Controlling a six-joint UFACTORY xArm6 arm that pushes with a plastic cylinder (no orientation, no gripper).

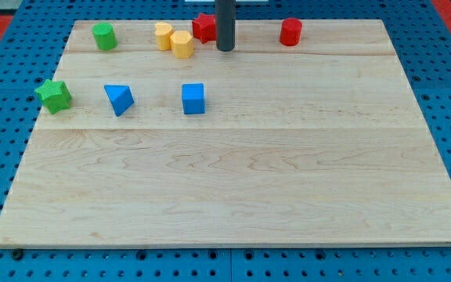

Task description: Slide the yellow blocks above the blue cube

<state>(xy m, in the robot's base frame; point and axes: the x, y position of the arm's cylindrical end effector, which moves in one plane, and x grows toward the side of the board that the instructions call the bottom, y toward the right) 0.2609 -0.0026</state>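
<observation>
Two yellow blocks touch each other near the view's top: one at the left, a yellow hexagonal block at its right. The blue cube sits below them, slightly to the right. My tip is down on the board just right of the yellow hexagonal block, with a small gap between. It stands next to the red star block, partly covering its right side.
A blue triangular block lies left of the blue cube. A green star block is near the left edge. A green cylinder is at the top left, a red cylinder at the top right. The wooden board ends on all sides.
</observation>
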